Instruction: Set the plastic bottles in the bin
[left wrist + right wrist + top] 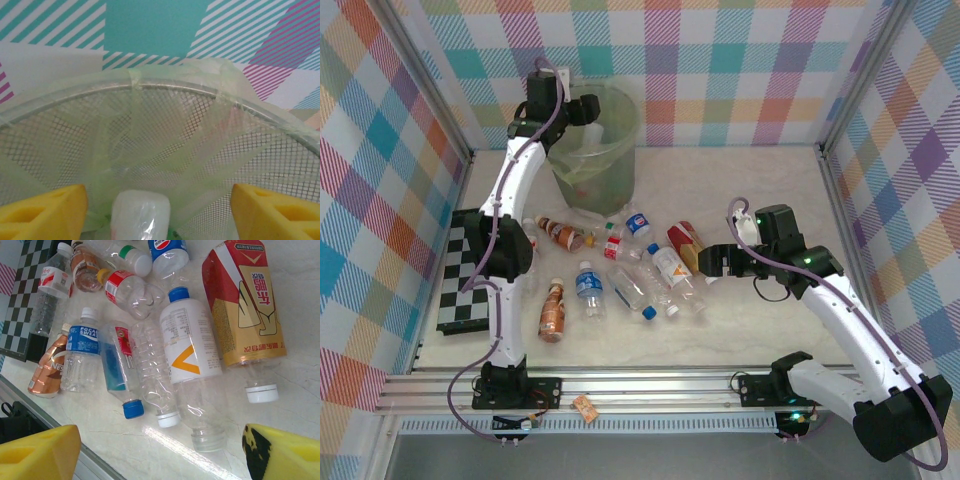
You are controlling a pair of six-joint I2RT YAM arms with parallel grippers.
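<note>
Bottles (588,290) lie scattered on the table (740,180) just in front of the bin (610,165). One pale bottle (140,215) sits inside the bin's mouth, between the yellow fingers (45,210) of the left gripper (159,192). Those fingers stand apart with a gap on either side of the bottle, so I judge the drop to be under way. To do it well, the jaws should spread fully while centred over the bin, well inside its rim. The arm should then rise straight up so nothing snags the thin bag (200,160) before swinging off. The right gripper (161,432) hovers over the heap in front of the bin and to its right, fingers wide apart and holding nothing. A sound next pick is probably a bottle at the heap's edge, taken across the body rather than the cap, since thin clear walls may crush or slip. As for writing, the blue-label bottle (82,340) reads "POCARI SWEAT", its last letters lost round the curve. The Pepsi bottle (167,250) shows the brand's roundel, and the brown bottle (47,365) shows letters like "NES". The red-and-gold bottle (242,300) bears large Chinese characters seen upside down. The white-label bottle (187,345) has an orange chevron and print too small to read.
</note>
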